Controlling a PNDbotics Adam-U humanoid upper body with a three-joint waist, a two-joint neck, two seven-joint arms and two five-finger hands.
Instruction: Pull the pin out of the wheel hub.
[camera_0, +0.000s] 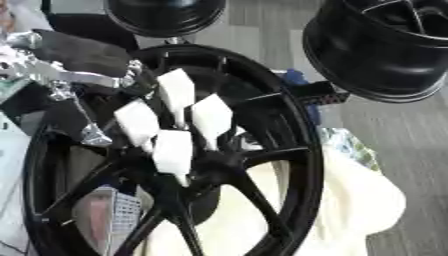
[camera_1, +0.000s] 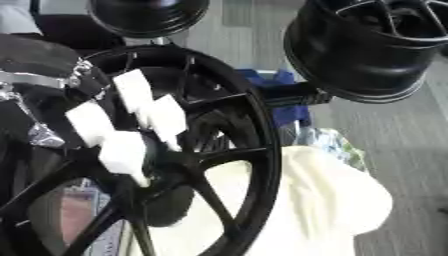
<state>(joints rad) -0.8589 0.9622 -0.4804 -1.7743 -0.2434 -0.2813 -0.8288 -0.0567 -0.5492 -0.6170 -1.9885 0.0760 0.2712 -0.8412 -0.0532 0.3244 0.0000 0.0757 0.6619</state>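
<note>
A large black spoked wheel (camera_0: 293, 150) lies tilted across the foreground on a cream cloth (camera_0: 359, 200). Its hub (camera_0: 210, 162) sits where the spokes meet. My left hand (camera_0: 175, 120), black and silver, comes in from the upper left and stops short of the hub's centre, beside the white blocks. The pins stand in view at the hub, with the white blocks as their heads. Whether the hand holds anything does not show. My right hand appears in neither view.
Two more black wheels stand at the back, one at top centre (camera_0: 166, 15) and a deep one at the upper right (camera_1: 376, 50). A blue object (camera_1: 280, 102) and a black bracket (camera_0: 317, 93) lie beside the rim. Grey floor (camera_0: 402, 135) runs along the right.
</note>
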